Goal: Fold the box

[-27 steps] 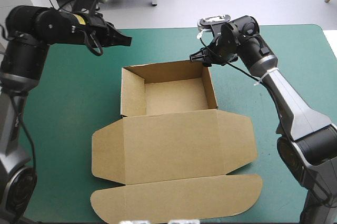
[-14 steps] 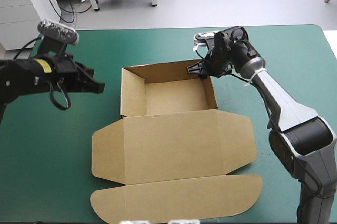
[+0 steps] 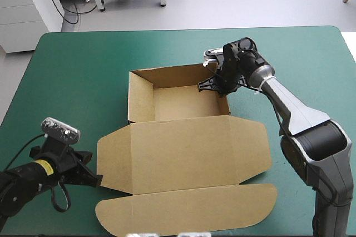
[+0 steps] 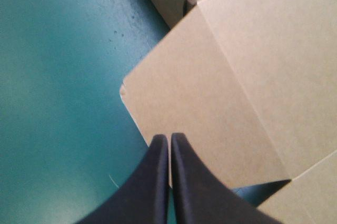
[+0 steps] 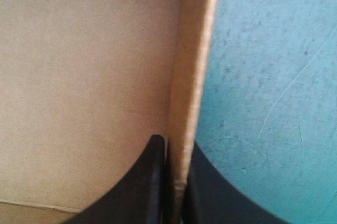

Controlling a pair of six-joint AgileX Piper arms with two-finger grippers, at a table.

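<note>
I see bare teal-green cover (image 3: 83, 81) left of, right of and beyond the box (image 3: 183, 153): open passage. The tray is open from above, but its raised walls block side entry. Right gripper (image 3: 214, 85) clamps the box's right wall. Left gripper (image 3: 95, 180), fingers together, crowds the box's left flap.

Your high view looks forward and down over the whole desk (image 3: 83, 59). Your left wrist view looks close along the left pincer (image 4: 169, 139) onto a flap of the box (image 4: 226, 77). The right one peers closer still along the right pincer (image 5: 175, 142) at one box wall, and both spots also show in the high view.
</note>
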